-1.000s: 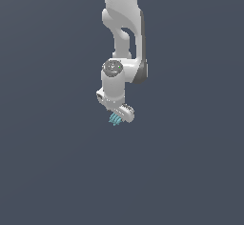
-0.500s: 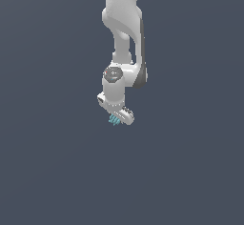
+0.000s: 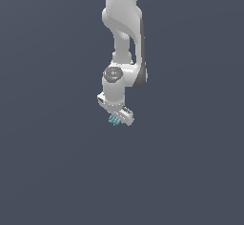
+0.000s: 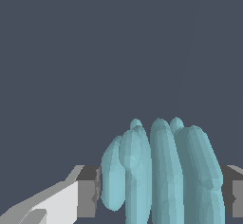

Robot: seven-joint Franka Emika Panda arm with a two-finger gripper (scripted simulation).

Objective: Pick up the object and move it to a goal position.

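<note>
Slate-grey backdrop (image 3: 52, 162): flat, featureless, filling both views behind everything else; no surface edge can be made out on it.

White arm (image 3: 123, 19), mine: enters from the upper edge of the exterior view and hangs downward. Thick rounded upper link, a narrower neck below it, then a dark-sided joint on the exterior view's right. A round wrist housing with a grey cap and a small red mark sits under that.

White gripper (image 3: 119, 117), mine: mounted at the lower end of the wrist, tilted so its tip points down and toward the exterior view's right. In the wrist view the gripper (image 4: 161, 190) shows as a pale finger body with a grey pad (image 4: 88, 192) on one side and a second grey pad at the opposite edge of the picture. The jaws stand narrowed, pressed against the two flanks of the item between them; I am holding it.

Teal-cyan object (image 3: 114, 119): far smaller than my gripper. In the exterior view it pokes out beneath the fingertips as a small tuft of pale blue-green ridges, clear of the backdrop. In the wrist view the object (image 4: 161, 171) is a cluster of rounded, elongated lobes standing side by side, filling the gap between the two pads and touching both. Its lobe ends extend past the pads. Its base is cut off by the picture's edge.
</note>
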